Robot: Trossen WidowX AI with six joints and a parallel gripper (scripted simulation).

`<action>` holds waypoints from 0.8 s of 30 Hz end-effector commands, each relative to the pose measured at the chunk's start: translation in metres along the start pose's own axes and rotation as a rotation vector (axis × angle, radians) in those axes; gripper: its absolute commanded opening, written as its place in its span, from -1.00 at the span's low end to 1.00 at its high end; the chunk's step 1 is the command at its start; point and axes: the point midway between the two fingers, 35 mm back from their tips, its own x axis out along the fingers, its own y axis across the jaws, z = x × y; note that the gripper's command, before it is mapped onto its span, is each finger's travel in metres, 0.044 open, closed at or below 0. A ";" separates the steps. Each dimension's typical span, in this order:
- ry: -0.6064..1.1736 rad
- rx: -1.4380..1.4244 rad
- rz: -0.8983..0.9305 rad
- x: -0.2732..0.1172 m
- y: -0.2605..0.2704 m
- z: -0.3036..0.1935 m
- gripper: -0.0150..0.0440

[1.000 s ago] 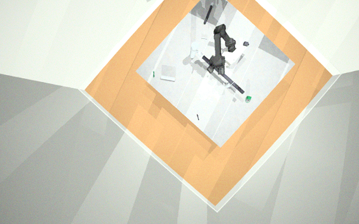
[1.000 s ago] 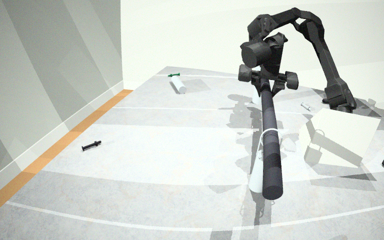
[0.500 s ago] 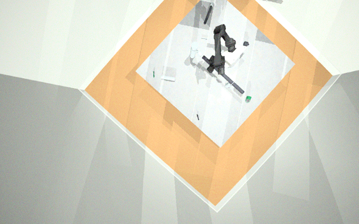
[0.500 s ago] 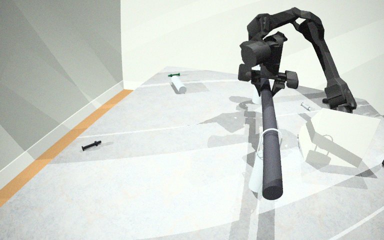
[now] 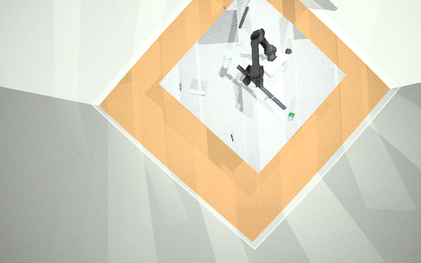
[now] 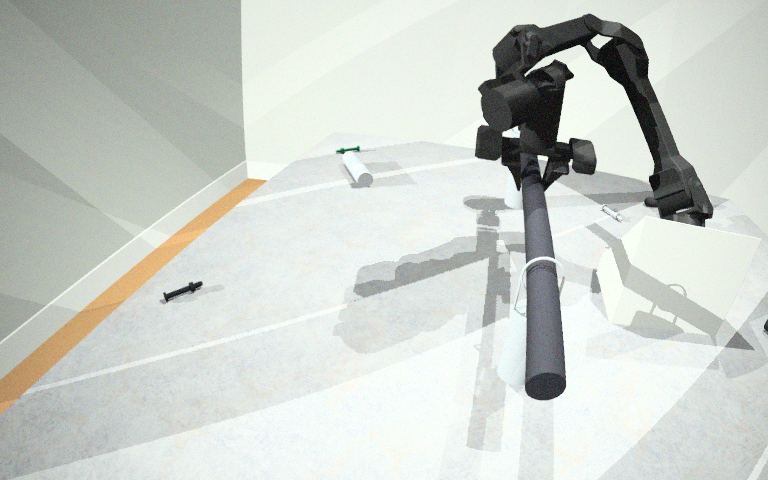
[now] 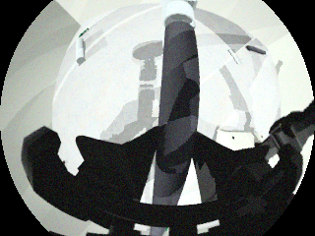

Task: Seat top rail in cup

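Observation:
The dark rail (image 5: 276, 100) (image 6: 543, 333) (image 7: 179, 74) is raised and runs through the wire loop (image 6: 542, 258) on the small pale post (image 6: 512, 350). My gripper (image 6: 532, 182) (image 7: 173, 131) is shut on the rail, between the loop and the big post. The pale big post (image 5: 226, 60) (image 6: 512, 196) stands beyond the rail's far end. In the wrist view that end meets the rim of a pale round part (image 7: 179, 9), in line with it. Whether this is the cup or the post cap, and whether the end is inside, I cannot tell. The brace band's height is hidden.
A white block (image 5: 276, 67) (image 6: 679, 271) stands by the arm's base. A white cylinder (image 5: 196, 92) (image 6: 355, 168), a green bolt (image 5: 180, 87) (image 6: 348, 150) and a black bolt (image 5: 232, 137) (image 6: 182, 290) lie apart. A dark bar (image 5: 244, 17) lies at the back; a green-and-white part (image 5: 290, 116) is near the rail's near end.

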 end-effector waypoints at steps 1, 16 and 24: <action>-0.002 0.005 0.009 -0.002 0.002 0.003 -0.49; -0.001 0.000 0.000 0.007 0.001 0.021 -0.49; 0.002 -0.003 -0.009 0.007 0.000 0.017 -0.49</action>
